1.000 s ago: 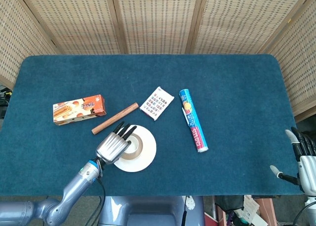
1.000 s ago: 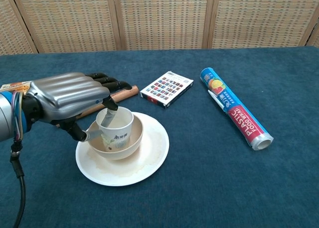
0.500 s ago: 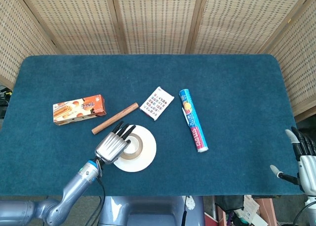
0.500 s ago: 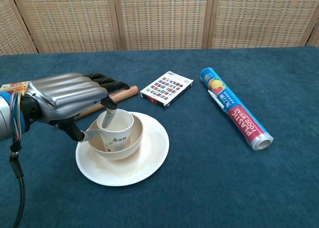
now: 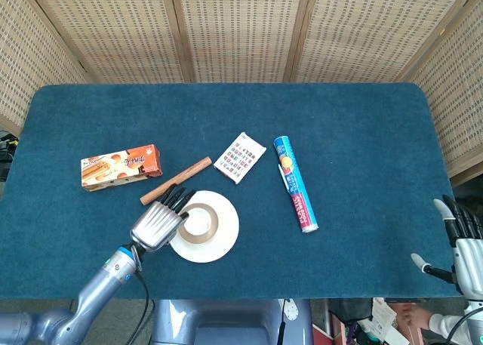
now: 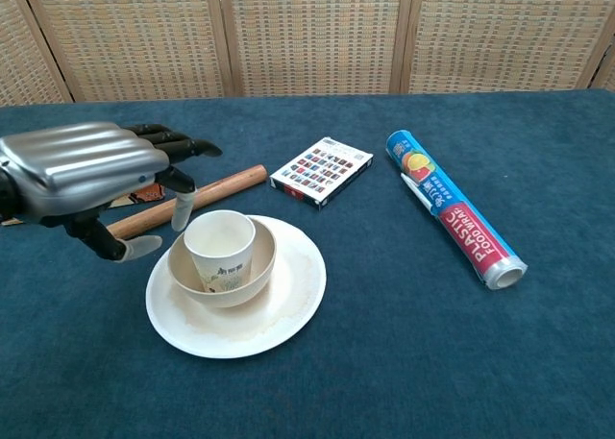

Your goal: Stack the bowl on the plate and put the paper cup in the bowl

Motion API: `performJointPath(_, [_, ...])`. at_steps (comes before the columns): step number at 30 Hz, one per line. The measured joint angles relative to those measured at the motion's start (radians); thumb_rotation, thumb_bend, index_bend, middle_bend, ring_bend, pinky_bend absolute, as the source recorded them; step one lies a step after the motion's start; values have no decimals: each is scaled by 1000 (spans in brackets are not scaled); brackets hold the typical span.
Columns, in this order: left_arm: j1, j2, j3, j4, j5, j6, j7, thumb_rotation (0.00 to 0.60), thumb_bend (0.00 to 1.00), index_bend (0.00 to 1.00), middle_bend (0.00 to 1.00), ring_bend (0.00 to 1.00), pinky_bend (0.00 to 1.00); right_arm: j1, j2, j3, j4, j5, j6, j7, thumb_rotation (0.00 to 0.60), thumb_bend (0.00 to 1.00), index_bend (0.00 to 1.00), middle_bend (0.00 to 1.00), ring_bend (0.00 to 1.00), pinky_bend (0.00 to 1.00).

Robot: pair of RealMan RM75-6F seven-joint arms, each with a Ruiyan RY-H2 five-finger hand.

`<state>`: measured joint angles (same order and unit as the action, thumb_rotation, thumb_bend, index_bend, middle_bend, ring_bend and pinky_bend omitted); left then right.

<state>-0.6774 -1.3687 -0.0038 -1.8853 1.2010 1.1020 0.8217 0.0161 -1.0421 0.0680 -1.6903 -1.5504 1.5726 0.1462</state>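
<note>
A cream round plate (image 6: 288,309), a cream bowl (image 6: 258,266) and a white paper cup (image 6: 220,250) with green print — all on a dark blue-green cloth table (image 6: 384,362).

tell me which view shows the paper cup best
The chest view: the paper cup stands upright in the bowl on the plate, its side print and open mouth visible, clear of the left hand. The head view shows only its round rim from above.

Head overhead, chest low; shared plate (image 5: 219,235)
</note>
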Motion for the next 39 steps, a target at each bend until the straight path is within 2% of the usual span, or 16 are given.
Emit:
performJointPath(7, [61, 78, 25, -37, 111, 79, -121, 600, 377, 399, 0, 0, 0, 2, 0, 1, -1, 2, -4, -9, 600, 145, 0, 0, 0, 0])
performJointPath(13, [159, 121, 62, -13, 220, 205, -234, 600, 330, 321, 0, 0, 0, 6, -4, -2, -5, 0, -12, -33, 600, 146, 0, 0, 0, 0])
performJointPath(21, [316, 128, 112, 110, 348, 411, -371, 600, 215, 202, 0, 0, 0, 13, -17, -6, -15, -4, -23, -86, 600, 146, 0, 0, 0, 0])
performJointPath(27, [415, 113, 140, 208, 401, 517, -458, 600, 152, 122, 0, 0, 0, 18, -31, -8, -13, -3, -34, -138, 600, 146, 0, 0, 0, 0])
performJointPath(32, [468, 91, 142, 278, 416, 555, -490, 600, 143, 71, 0, 0, 0, 23, -43, -10, -19, -2, -42, -183, 600, 146, 0, 0, 0, 0])
performJointPath(39, [501, 103, 108, 293, 430, 581, -533, 600, 141, 55, 0, 0, 0, 33, -52, -15, -24, -2, -63, -202, 600, 146, 0, 0, 0, 0])
